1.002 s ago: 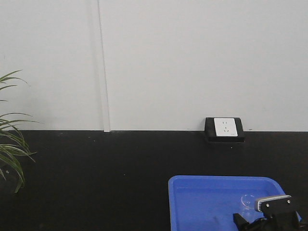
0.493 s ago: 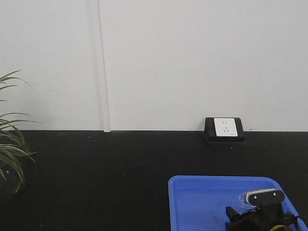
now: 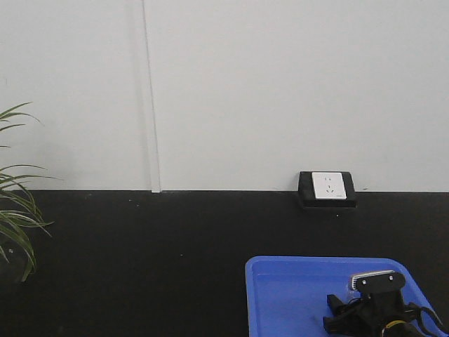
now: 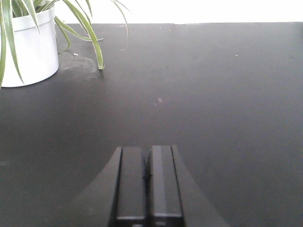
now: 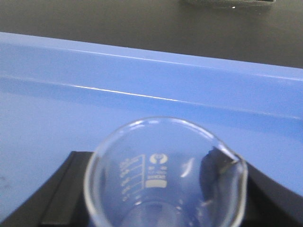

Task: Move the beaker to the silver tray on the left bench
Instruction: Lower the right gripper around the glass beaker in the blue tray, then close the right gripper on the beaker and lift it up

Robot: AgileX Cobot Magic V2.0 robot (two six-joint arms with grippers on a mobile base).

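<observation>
Front view: bright blue plastic tray (image 3: 295, 295) on matte black bench (image 3: 140, 253), near right part; right gripper (image 3: 337, 316) low over it.
Left wrist view: left gripper (image 4: 147, 184) above bench, fingers pressed together.
Right wrist view: small clear glass beaker (image 5: 161, 189) above bench's tray, between black fingers (image 5: 61, 194); pinching or merely flanking, cannot tell.

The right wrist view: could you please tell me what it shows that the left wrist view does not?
Only the right wrist view: the beaker between the fingers of the right gripper, and the blue tray. Only the left wrist view: the shut left gripper and a potted plant. Both: the black bench.
</observation>
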